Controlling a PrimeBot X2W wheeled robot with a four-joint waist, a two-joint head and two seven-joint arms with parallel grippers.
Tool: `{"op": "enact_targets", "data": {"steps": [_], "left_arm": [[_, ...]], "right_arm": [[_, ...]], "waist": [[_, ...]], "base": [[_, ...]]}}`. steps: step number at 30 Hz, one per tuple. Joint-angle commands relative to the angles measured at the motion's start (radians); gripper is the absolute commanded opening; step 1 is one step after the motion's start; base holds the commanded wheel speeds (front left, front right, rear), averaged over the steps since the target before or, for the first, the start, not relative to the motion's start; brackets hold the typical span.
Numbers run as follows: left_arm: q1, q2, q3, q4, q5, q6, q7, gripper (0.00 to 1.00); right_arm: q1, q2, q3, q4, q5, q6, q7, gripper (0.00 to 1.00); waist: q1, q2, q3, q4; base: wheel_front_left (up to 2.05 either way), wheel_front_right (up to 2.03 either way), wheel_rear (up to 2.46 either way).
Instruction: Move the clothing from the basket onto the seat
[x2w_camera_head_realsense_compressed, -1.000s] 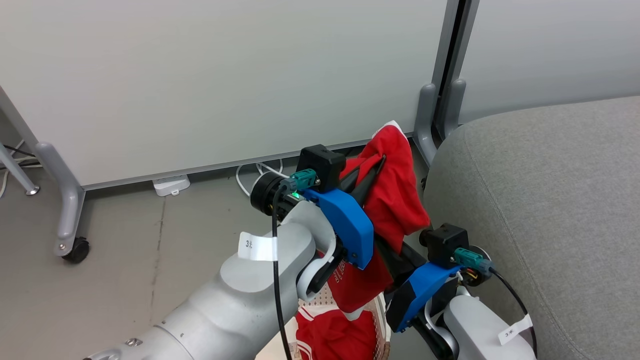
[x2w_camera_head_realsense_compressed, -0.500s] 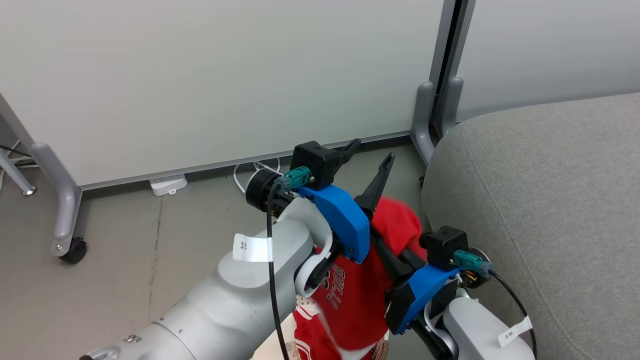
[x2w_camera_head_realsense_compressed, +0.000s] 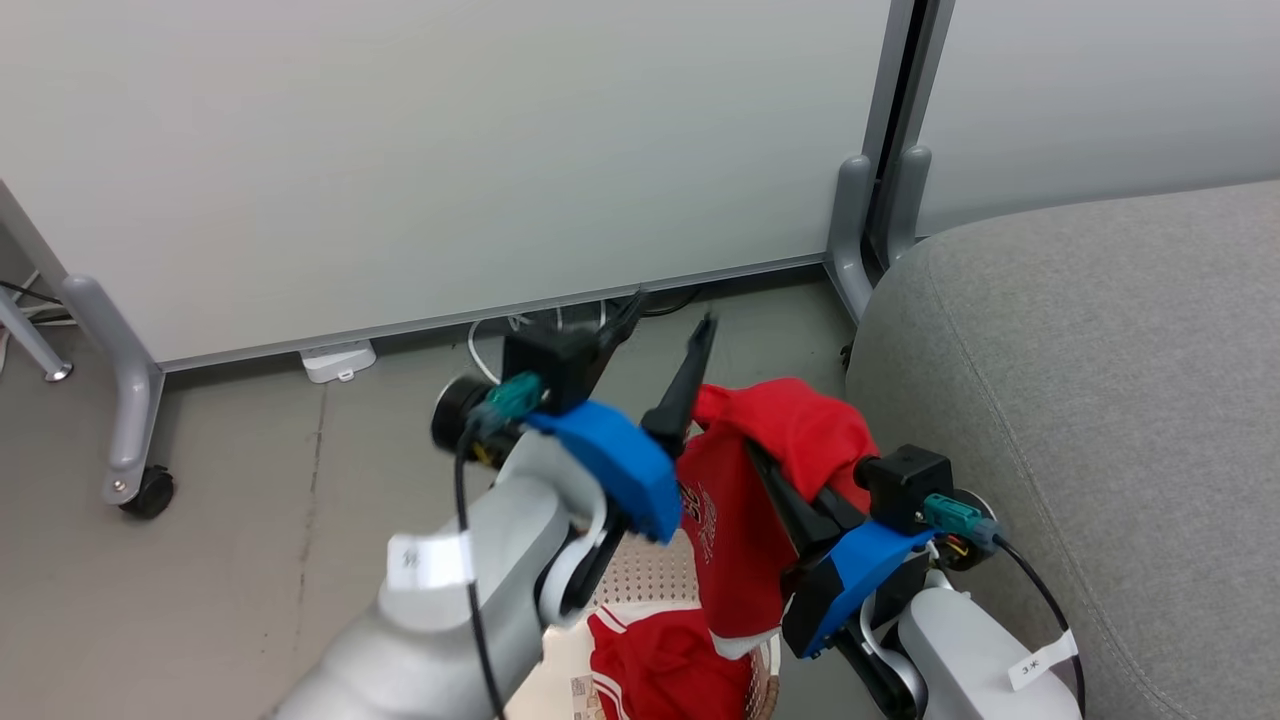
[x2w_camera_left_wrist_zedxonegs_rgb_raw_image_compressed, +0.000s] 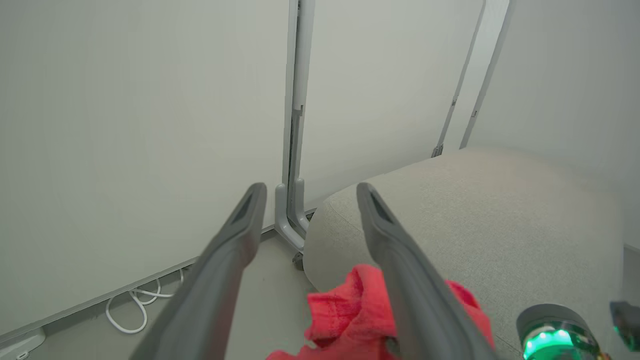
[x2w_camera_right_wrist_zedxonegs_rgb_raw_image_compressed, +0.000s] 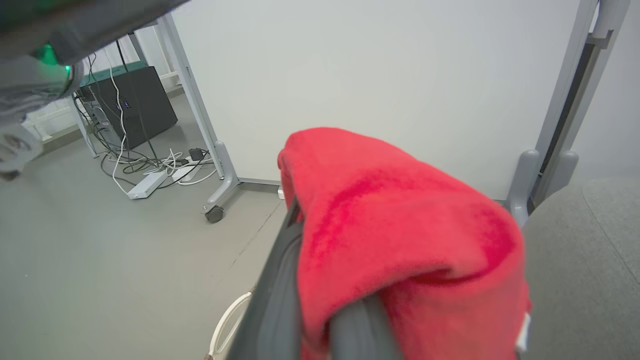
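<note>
A red garment with white lettering (x2w_camera_head_realsense_compressed: 735, 520) hangs draped over my right gripper (x2w_camera_head_realsense_compressed: 760, 455), which is shut on it just left of the grey seat (x2w_camera_head_realsense_compressed: 1080, 400). In the right wrist view the cloth (x2w_camera_right_wrist_zedxonegs_rgb_raw_image_compressed: 400, 235) covers both fingers (x2w_camera_right_wrist_zedxonegs_rgb_raw_image_compressed: 277, 300). My left gripper (x2w_camera_head_realsense_compressed: 668, 315) stands open and empty, up and to the left of the cloth. Its two fingers (x2w_camera_left_wrist_zedxonegs_rgb_raw_image_compressed: 240, 235) are spread apart in the left wrist view, with the garment (x2w_camera_left_wrist_zedxonegs_rgb_raw_image_compressed: 345, 315) below them and the seat (x2w_camera_left_wrist_zedxonegs_rgb_raw_image_compressed: 475, 215) beyond. The second red garment (x2w_camera_head_realsense_compressed: 660, 670), with white stripes, lies in the perforated basket (x2w_camera_head_realsense_compressed: 650, 575) below.
White partition panels (x2w_camera_head_realsense_compressed: 450, 150) on grey wheeled legs (x2w_camera_head_realsense_compressed: 130, 430) stand behind. White cables (x2w_camera_head_realsense_compressed: 490, 345) and a power strip (x2w_camera_head_realsense_compressed: 335, 362) lie on the floor at their foot. A dark box and tangled cords (x2w_camera_right_wrist_zedxonegs_rgb_raw_image_compressed: 135, 105) sit further left.
My left gripper has let go of the lettered garment, opened and drawn away to the left. The garment has dropped and now hangs from the right gripper alone.
</note>
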Motion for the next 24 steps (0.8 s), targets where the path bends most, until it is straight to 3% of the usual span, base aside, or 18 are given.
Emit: {"op": "enact_targets", "data": {"steps": [1, 12, 24], "left_arm": [[0.072, 0.024, 0.055, -0.035, 0.048, 0.008, -0.003, 1.00], [0.417, 0.092, 0.385, -0.245, 0.331, 0.016, -0.004, 1.00], [0.635, 0.077, 0.632, -0.370, 0.518, -0.038, -0.004, 1.00]], "right_arm": [[0.014, -0.002, -0.008, -0.008, -0.008, 0.000, -0.005, 0.00], [0.029, -0.002, -0.028, -0.031, -0.028, 0.000, -0.005, 0.00], [0.039, -0.002, -0.043, -0.055, -0.050, 0.000, -0.004, 0.00]], "waist": [[0.0000, 0.0000, 0.002, 0.002], [0.0000, 0.0000, 0.011, -0.003], [0.0000, 0.0000, 0.028, -0.019]], "base": [[0.00, 0.00, 0.00], [0.00, 0.00, 0.00], [0.00, 0.00, 0.00]]}}
